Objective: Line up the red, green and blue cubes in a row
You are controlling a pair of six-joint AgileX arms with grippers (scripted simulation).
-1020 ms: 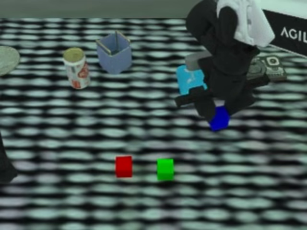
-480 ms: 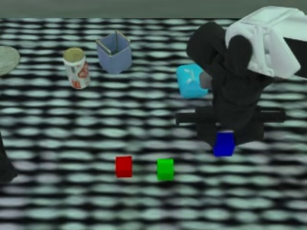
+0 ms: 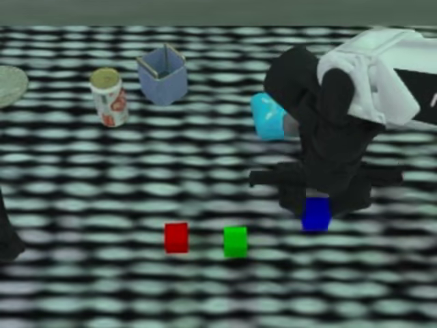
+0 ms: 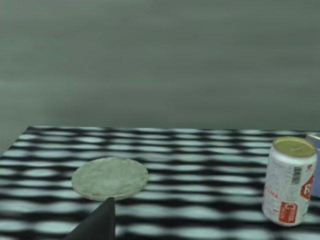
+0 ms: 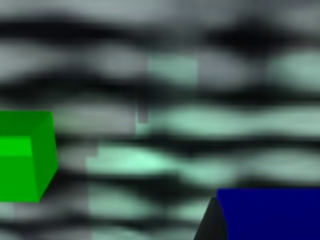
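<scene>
At the far left edge of the top view you see only a dark sliver of the left arm (image 3: 7,236), cut off by the frame; its gripper is out of sight there, and the left wrist view gives just one dark fingertip (image 4: 100,225), so you cannot tell how that gripper stands. A grey disc (image 3: 8,83) is clipped at the upper left edge. Right of it stands an upright can (image 3: 109,97), then a pale-blue box (image 3: 164,75), open side up.

Lower centre, the red cube (image 3: 176,238) and green cube (image 3: 235,242) sit square on the worktop (image 3: 102,191), level with each other and apart, a gap between them. Open worktop lies to their left and below them.

Right of centre, the right arm hides much of a cyan block (image 3: 268,117). The right gripper (image 3: 315,205) is clamped on the blue cube (image 3: 316,214), whose upper part is hidden under the fingers; you cannot tell whether it touches the worktop. It lies right of the green cube and slightly higher in the frame, with clear room between them. In the right wrist view, both cubes are cut off by the frame.
</scene>
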